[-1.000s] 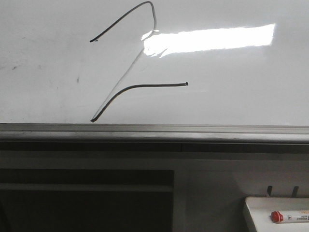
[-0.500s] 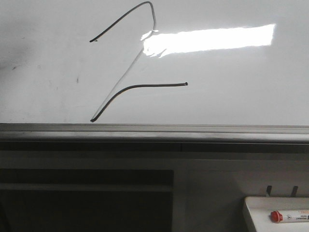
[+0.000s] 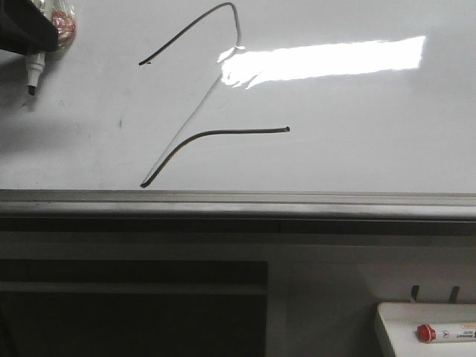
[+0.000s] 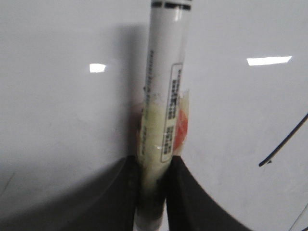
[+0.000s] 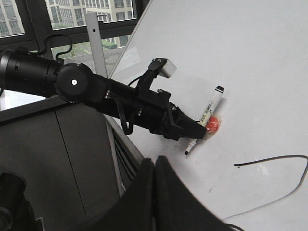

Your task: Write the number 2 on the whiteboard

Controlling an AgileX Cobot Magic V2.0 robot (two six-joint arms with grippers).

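The left end effector [image 5: 199, 129] grips a marker [image 5: 206, 118]; the number 2 [image 3: 195, 111] sits beside it on the whiteboard [image 3: 357, 149]. The right end effector [image 5: 155, 166] is closed, empty.

- From my front camera the whiteboard [image 3: 357, 104] filled the upper half, its bottom rail [image 3: 238, 199] running across below it.
- The number 2 [image 3: 201, 134] sat left of the board's centre, its lowest point just above the rail.
- My left gripper [image 3: 30, 33] was at the far upper left — well left of the figure — with a marker [image 3: 33, 71] pointing down from it.
- A tray [image 3: 405, 327] lay at lower right, below the rail, a second marker [image 3: 446, 332] lying in it.
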